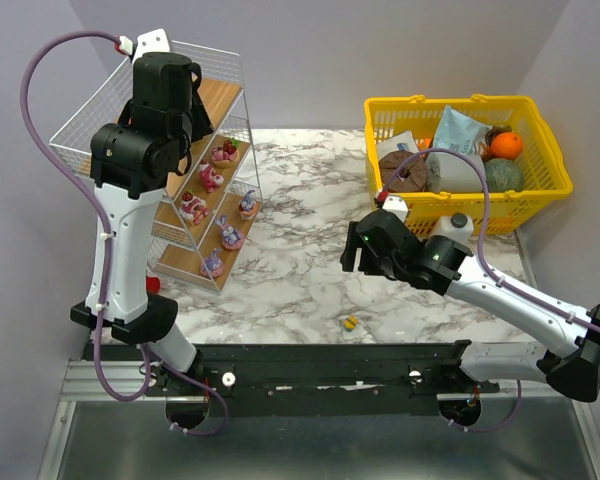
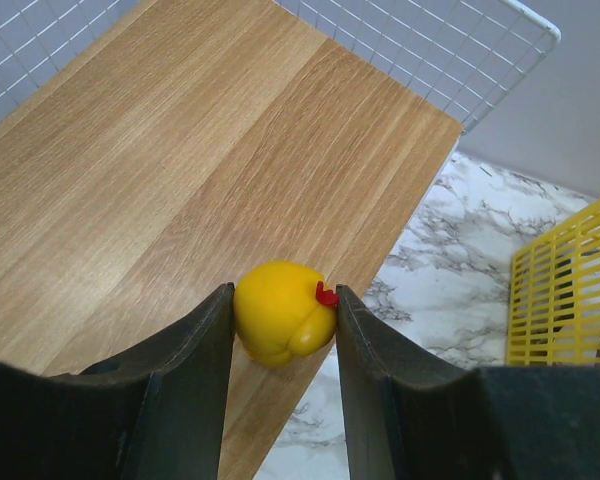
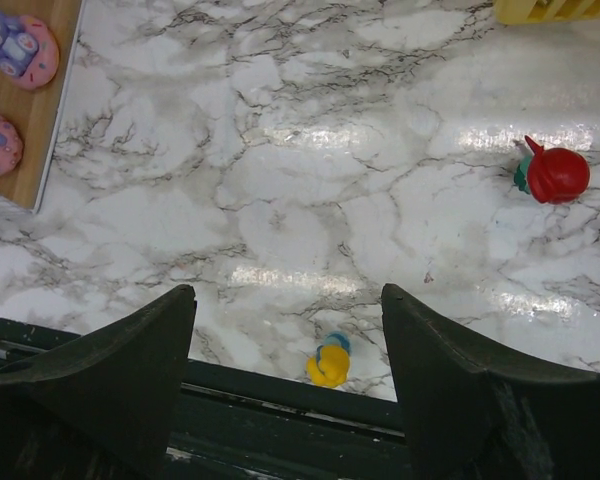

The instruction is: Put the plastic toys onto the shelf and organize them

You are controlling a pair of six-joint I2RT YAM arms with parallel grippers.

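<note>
Left gripper (image 2: 284,305) is clamped on a rounded yellow plastic duck (image 2: 275,325), its red tip against one finger and its long axis spanning the jaws, over the white wire shelf (image 2: 180,150)'s top wooden board. Right gripper (image 3: 288,310) stands apart.

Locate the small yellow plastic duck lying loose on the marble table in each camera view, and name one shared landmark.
Top external: the loose yellow duck, low centre, by the table's near edge.
Left wrist: not in it; that gripped duck is another.
Right wrist: bottom centre, between the right gripper's fingers.
Shared landmark: the yellow plastic basket.
</note>
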